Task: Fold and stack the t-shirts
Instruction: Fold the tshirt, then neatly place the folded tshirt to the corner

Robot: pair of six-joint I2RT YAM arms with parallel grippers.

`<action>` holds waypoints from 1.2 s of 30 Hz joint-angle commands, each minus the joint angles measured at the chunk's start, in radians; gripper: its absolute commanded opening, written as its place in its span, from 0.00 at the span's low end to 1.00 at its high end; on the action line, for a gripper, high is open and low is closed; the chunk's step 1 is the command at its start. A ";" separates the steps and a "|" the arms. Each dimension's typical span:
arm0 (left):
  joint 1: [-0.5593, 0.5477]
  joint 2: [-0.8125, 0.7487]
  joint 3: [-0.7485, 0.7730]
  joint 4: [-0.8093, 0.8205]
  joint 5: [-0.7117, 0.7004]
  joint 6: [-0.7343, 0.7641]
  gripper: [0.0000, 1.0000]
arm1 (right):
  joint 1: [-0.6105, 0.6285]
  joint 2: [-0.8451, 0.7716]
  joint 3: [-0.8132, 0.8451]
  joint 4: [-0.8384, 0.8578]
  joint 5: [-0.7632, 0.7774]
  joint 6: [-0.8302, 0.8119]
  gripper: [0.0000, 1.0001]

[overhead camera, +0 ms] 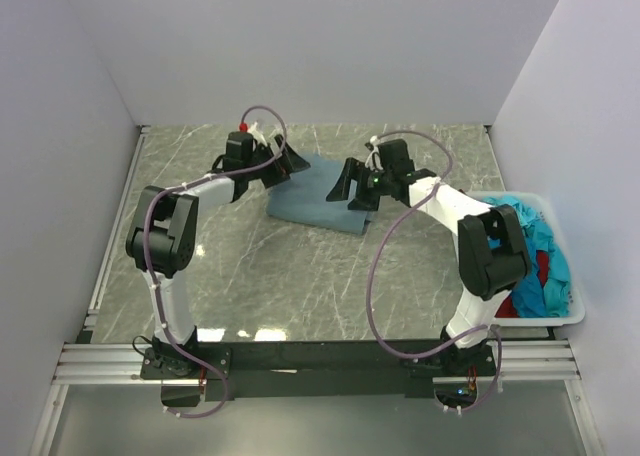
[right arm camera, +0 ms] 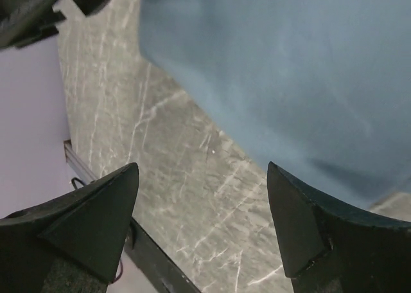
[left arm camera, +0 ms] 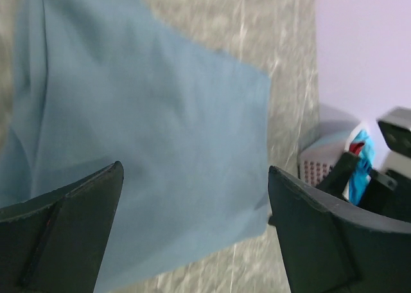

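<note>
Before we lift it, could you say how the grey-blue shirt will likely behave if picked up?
Probably floppy: the grey-blue shirt is soft cloth lying flat, so it would sag. Its loose folded layers may slip apart.

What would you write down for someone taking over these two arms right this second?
Left pincer: open, holding nothing, hovering over the grey-blue t-shirt.
Right pincer: open, holding nothing, over the same shirt's other edge.
Things: the grey-blue t-shirt lies flat on the table, far middle, in a compact shape that looks folded. Turquoise cloth and dark red cloth lie bunched in the white bin on the right.
Done: first shirt appears folded and released.
Left: take out the bin's shirts, fold each one, and stack them on the grey-blue one.
</note>
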 commanded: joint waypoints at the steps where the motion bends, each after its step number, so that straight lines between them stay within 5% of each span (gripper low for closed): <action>1: -0.009 -0.002 -0.048 0.086 0.044 -0.039 0.99 | -0.016 0.048 -0.046 0.138 -0.038 0.076 0.87; 17: -0.011 -0.074 -0.321 0.154 -0.023 -0.057 0.99 | -0.073 0.097 -0.125 0.107 0.084 -0.018 0.87; 27: -0.042 -0.516 -0.333 -0.111 -0.279 0.061 0.99 | -0.061 -0.136 -0.011 -0.119 0.322 -0.148 0.87; 36: -0.040 -0.975 -0.491 -0.345 -0.682 0.030 0.99 | -0.057 0.020 0.128 -0.208 0.465 -0.168 0.87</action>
